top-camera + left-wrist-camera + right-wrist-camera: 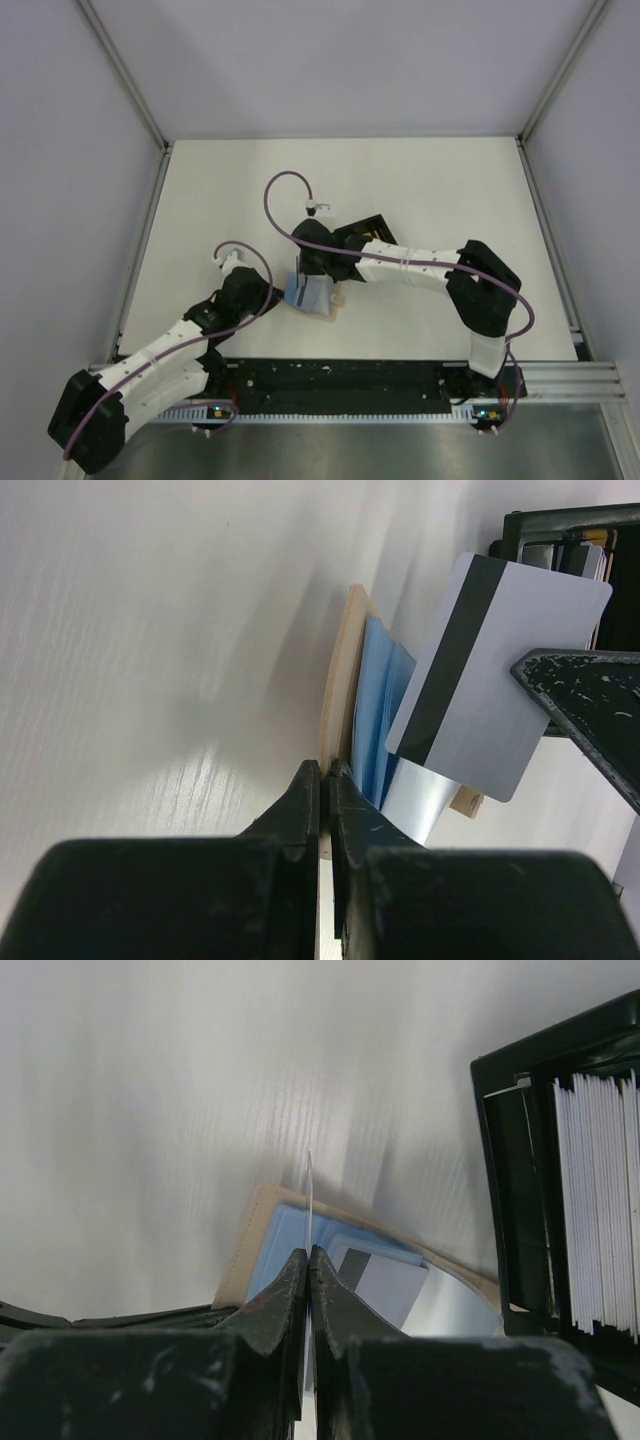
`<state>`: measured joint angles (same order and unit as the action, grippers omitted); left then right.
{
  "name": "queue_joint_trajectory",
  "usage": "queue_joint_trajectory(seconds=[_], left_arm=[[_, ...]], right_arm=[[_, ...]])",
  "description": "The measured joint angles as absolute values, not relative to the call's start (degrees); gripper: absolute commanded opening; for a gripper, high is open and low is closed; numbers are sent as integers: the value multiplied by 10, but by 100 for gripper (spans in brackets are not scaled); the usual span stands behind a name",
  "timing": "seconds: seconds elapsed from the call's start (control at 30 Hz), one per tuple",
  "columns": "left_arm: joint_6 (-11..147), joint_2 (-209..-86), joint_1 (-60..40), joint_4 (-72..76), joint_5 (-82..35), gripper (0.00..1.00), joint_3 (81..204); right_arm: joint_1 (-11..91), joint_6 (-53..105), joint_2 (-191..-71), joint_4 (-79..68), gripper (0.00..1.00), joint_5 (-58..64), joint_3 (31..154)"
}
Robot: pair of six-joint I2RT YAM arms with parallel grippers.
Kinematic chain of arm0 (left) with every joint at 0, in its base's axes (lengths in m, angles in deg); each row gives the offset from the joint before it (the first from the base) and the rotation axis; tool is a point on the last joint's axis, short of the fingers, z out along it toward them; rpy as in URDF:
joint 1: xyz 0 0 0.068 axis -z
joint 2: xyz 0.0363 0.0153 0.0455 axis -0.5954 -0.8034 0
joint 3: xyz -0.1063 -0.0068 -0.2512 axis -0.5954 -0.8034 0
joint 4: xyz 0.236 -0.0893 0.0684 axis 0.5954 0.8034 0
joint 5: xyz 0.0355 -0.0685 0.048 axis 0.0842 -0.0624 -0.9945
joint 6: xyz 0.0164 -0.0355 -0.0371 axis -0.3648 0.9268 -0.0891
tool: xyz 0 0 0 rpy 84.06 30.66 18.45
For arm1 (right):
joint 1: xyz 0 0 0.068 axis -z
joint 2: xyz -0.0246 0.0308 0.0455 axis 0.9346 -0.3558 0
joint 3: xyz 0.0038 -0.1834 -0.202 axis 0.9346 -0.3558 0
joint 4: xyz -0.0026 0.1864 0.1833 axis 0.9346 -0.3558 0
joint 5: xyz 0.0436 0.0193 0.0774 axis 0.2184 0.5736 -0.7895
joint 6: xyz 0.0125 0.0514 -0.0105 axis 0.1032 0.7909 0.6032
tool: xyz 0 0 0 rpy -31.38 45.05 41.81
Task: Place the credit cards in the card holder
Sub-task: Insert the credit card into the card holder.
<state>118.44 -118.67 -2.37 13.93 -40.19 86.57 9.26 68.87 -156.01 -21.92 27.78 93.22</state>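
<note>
The tan card holder [340, 680] is held open at a tilt over the table, its light blue lining [378, 715] showing. My left gripper [325, 768] is shut on the holder's tan edge. My right gripper [309, 1252] is shut on a pale grey credit card [500, 680] with a black stripe and holds it tilted just above the holder's mouth. In the right wrist view this card [310, 1195] shows edge-on over the card holder [245, 1245]. A striped grey shape [392, 1285] shows on the glossy inner face; I cannot tell whether it is a card or a reflection. From above, both grippers meet at the holder [322, 312].
A black square tray [515, 1190] stands just right of the holder and holds a stack of white cards [600, 1200]. In the top view the tray [372, 222] sits behind the right wrist. Grey walls and metal rails border the white table [440, 190].
</note>
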Motion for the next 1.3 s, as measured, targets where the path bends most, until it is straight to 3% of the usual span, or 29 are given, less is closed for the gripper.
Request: queue_joint_trajectory(seconds=[0.83,1.3], left_arm=[[1185,-1187,-24,147,-418,0,863],[1217,-1207,-24,146,-419,0,831]], right_arm=[[93,677,-1464,-295,0,297,861],[163,701,-1465,-127,0,62,751]])
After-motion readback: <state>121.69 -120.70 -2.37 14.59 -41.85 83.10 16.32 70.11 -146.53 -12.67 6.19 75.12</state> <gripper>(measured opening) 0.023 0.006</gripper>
